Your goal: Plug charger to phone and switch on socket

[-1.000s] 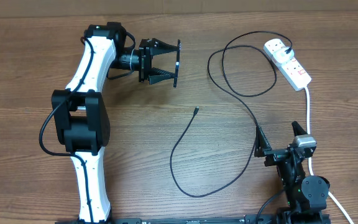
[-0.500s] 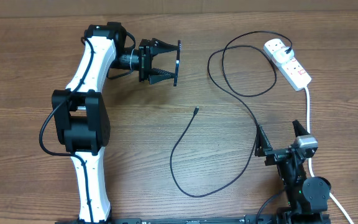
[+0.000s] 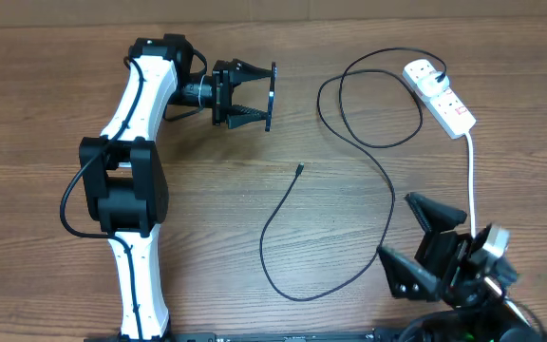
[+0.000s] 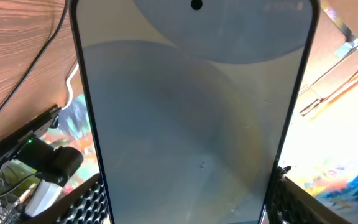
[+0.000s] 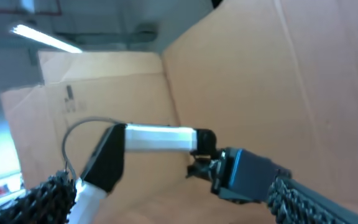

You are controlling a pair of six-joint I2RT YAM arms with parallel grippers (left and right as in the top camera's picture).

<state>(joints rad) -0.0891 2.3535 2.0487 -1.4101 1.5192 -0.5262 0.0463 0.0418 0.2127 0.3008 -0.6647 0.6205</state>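
My left gripper (image 3: 254, 96) is shut on the phone (image 3: 272, 95) and holds it on edge above the table at the back left. In the left wrist view the phone (image 4: 191, 118) fills the frame with a pale grey screen and black edge, clamped between the jaws (image 4: 185, 208). The charger's thin black cable (image 3: 387, 180) loops from its white plug head (image 3: 424, 69) in the socket (image 3: 444, 99) to its tip (image 3: 298, 169) lying mid-table. My right gripper (image 3: 418, 244) is open and empty at the front right. The right wrist view (image 5: 179, 205) is blurred and faces the phone (image 5: 260, 177).
The socket's thick white cord (image 3: 471, 176) runs down the right side past my right arm. Cardboard walls (image 5: 247, 74) stand behind the table. The black cable's big loop (image 3: 297, 290) lies at the front middle.
My right arm has swung up and turned, so its open gripper is now higher and tilted at the front right. The left arm, phone and cable have not moved.
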